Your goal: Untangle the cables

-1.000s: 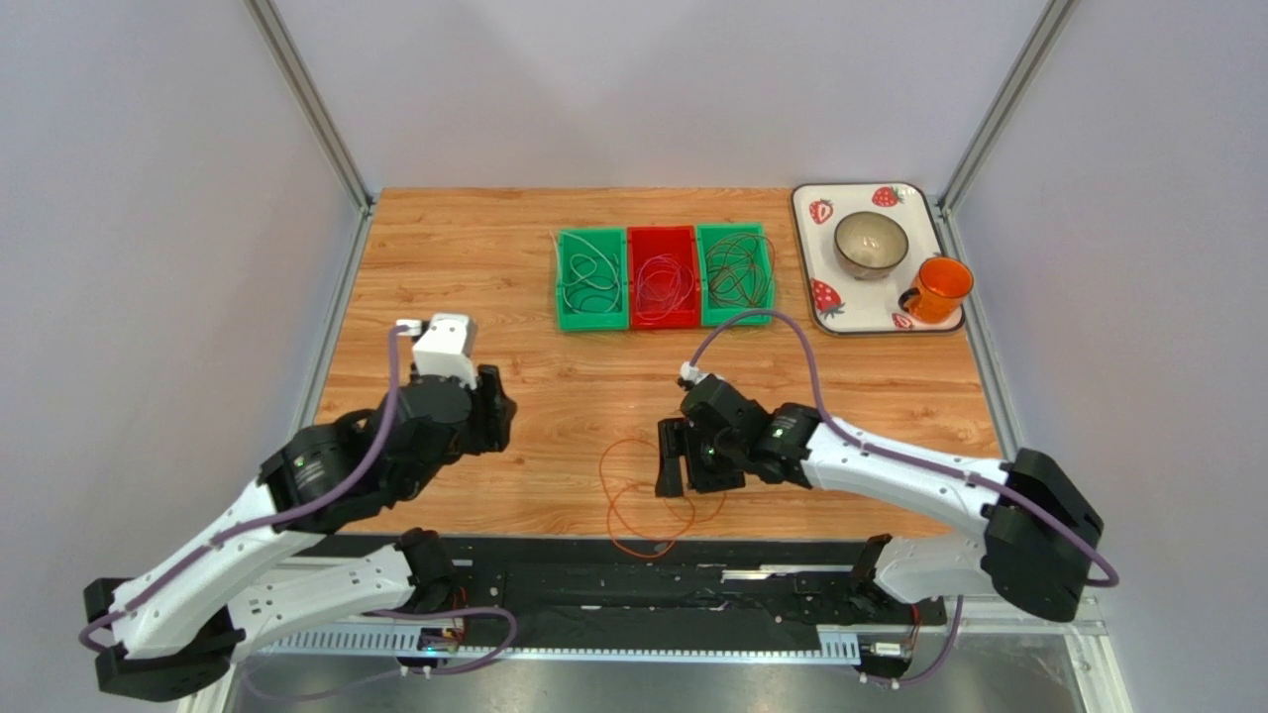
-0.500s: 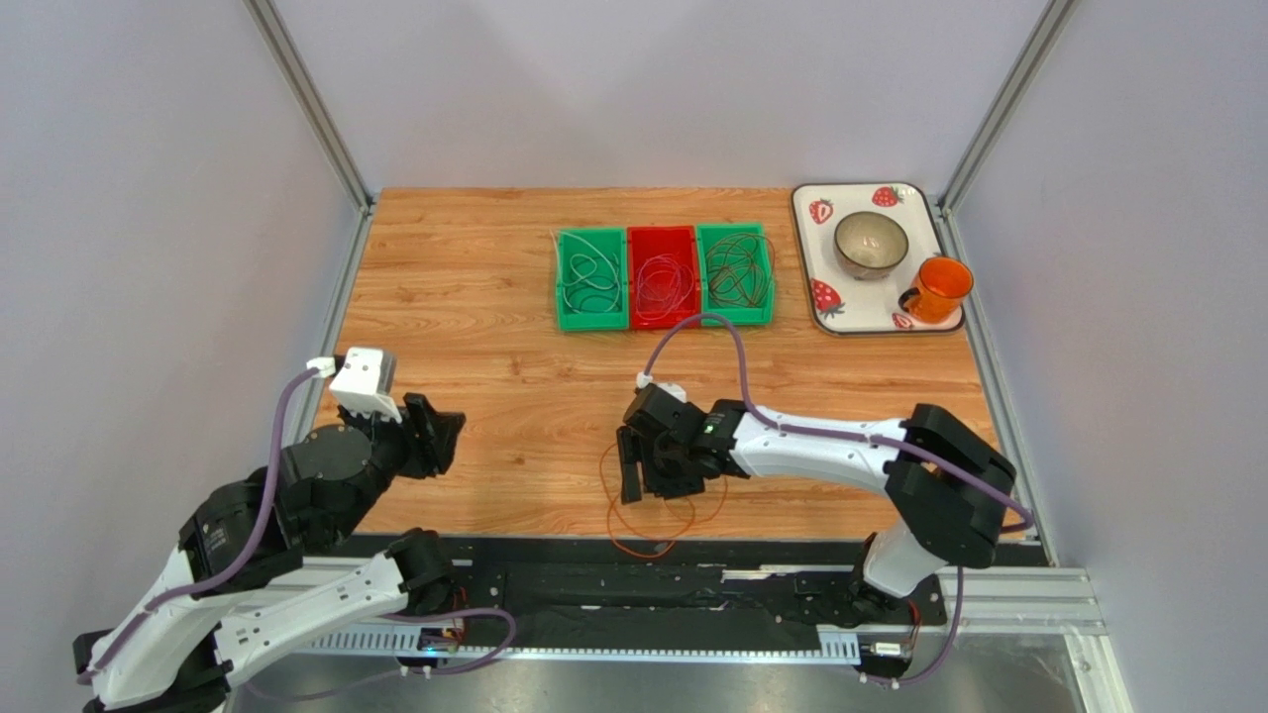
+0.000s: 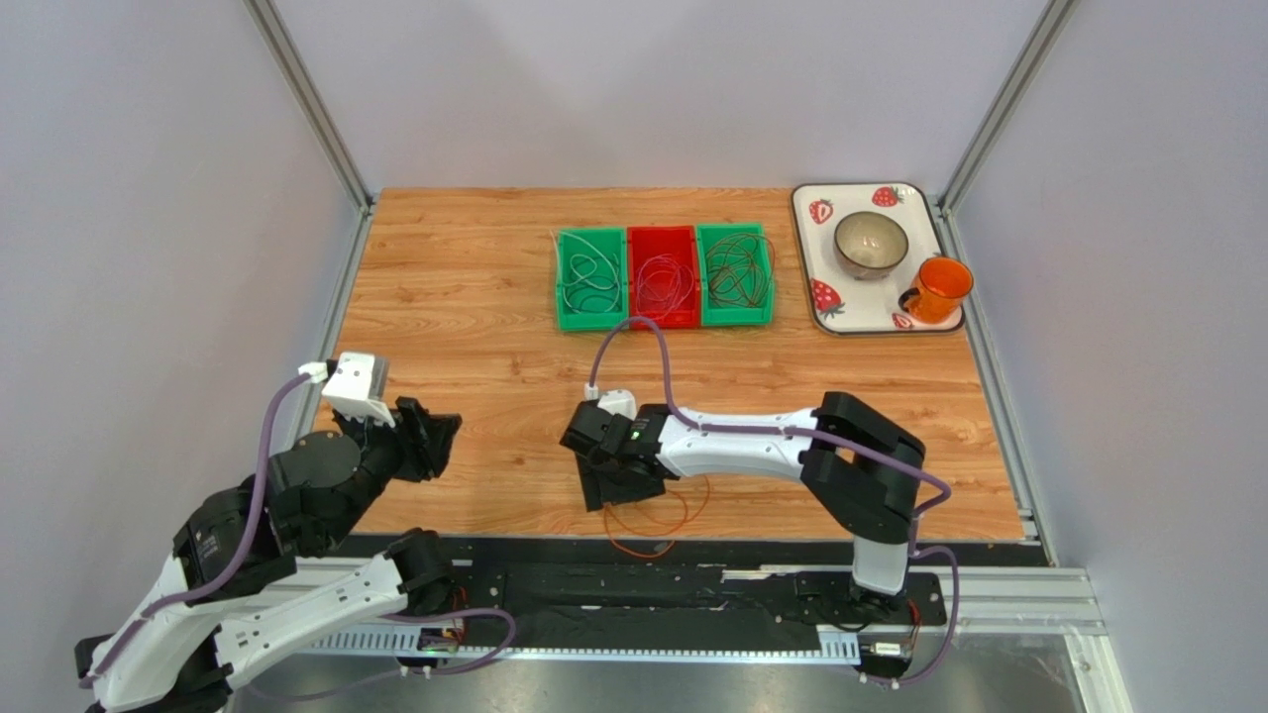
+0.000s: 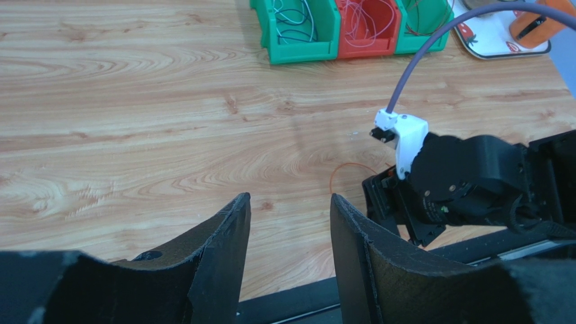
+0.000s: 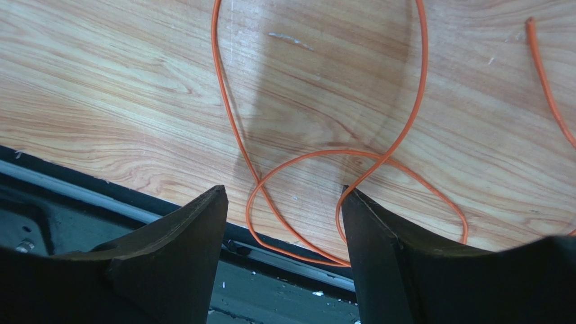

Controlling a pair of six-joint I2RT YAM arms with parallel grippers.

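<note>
Hovered the right gripper (image 5: 284,196) low over the tabletop (image 5: 101,81), fingers spread wide and nothing clamped between them. Found the orange cable (image 5: 259,181) lying flat straight beneath that gap, crossing over itself between the two fingertips and running out past them in a tall oval loop. Could not tell whether either finger touched the wire. Saw the lowest curve of the cable spill off the wood onto the black base rail (image 5: 284,290) just under the gripper.

Held the left gripper (image 4: 289,197) well off to the side of the right one, above bare wood, fingers apart and gripping nothing. Faced it toward the right gripper, with a short arc of the orange cable showing just beside that gripper and well clear of the left fingertips.

Noted three bins in a row well beyond both grippers, on the far side of the wood: a green bin (image 3: 591,321) with a pale cable (image 3: 593,272), a red bin (image 3: 664,318) with a pinkish cable (image 3: 663,280), and a second green bin (image 3: 737,315) with a dark cable (image 3: 734,268). Made out all three cables coiled inside their own compartments, none reaching toward either gripper.
</note>
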